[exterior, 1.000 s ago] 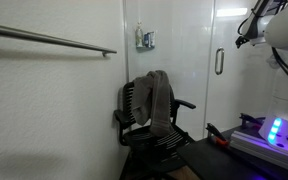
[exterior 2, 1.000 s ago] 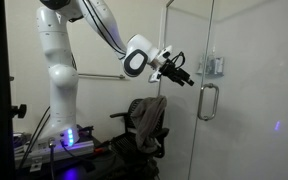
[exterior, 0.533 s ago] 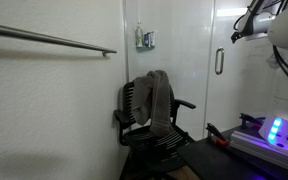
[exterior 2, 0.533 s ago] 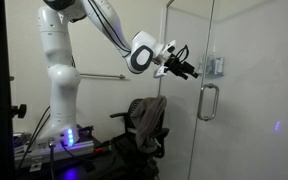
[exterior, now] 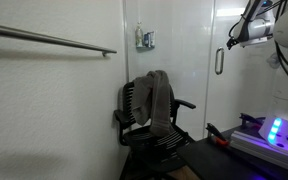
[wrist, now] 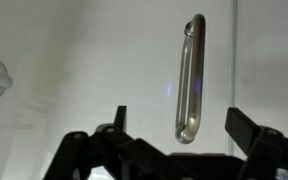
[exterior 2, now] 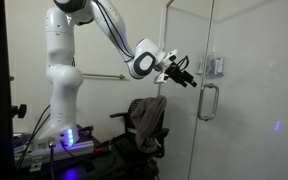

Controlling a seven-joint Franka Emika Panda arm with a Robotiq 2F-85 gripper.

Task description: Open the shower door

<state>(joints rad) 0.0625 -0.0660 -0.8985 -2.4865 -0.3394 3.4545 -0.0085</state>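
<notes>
Gripper (exterior 2: 185, 79) is up in the air next to the shower door (exterior 2: 191, 135), near the handle (exterior 2: 207, 102) but not touching it. It sits slightly above the handle's top end and off to the side.

In the wrist view the fingers (wrist: 246, 126) are spread wide with nothing held. The silver loop handle (wrist: 191, 80) stands upright between them in frame, slightly off centre, with clear space on both sides. Its lower end comes down to about fingertip level.

The door is a clear glass panel and looks closed, flush with the fixed panel beside it. The handle (exterior: 219, 61) is right at the door's edge by the seam. In an exterior view the gripper (exterior: 234, 38) shows up just beyond that seam, in front of the door glass (exterior: 236, 105).

Other items:
- The soap holder (exterior: 145, 39) is inside the shower, behind the glass.
- The long wall rail (exterior: 49, 40) is well apart from the gripper.
- An office chair (exterior: 144, 115) with a towel (exterior: 160, 100) draped over its back stands in front of the fixed panel.
- The robot base (exterior 2: 62, 100) has a blue light lit at its foot.
</notes>
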